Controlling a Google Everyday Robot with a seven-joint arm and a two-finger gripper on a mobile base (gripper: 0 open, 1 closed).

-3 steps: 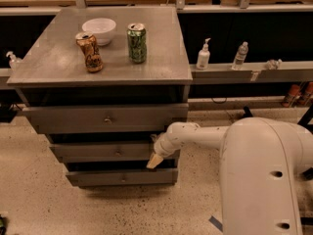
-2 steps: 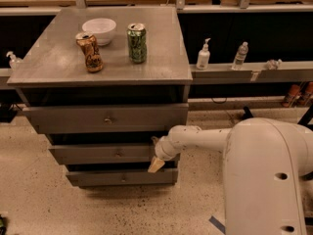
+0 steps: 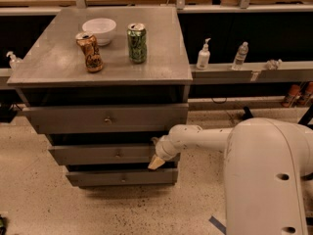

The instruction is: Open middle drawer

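One white arm (image 3: 220, 136) is seen reaching in from the right, dropped only slightly versus a second ago. The grey cabinet (image 3: 161, 62) is unmoved. The middle drawer (image 3: 98, 154) is located between the top drawer (image 3: 105, 119) and the bottom drawer (image 3: 122, 177). A dark gap is seen above its front, and its position is unchanged. The gripper (image 3: 156, 161) is held at that drawer's right end, tan tip pointed down past the lower edge; whether it is open or closed cannot be told. On the cabinet top, a white bowl (image 3: 99, 29) is set at the back, interior seen as plain white. A green can (image 3: 137, 43) is stood upright beside it, and a brown can (image 3: 90, 52) in front. Print on neither can is readable. A pump bottle (image 3: 203, 55) and a clear bottle (image 3: 240, 55) are stood on the ledge behind.
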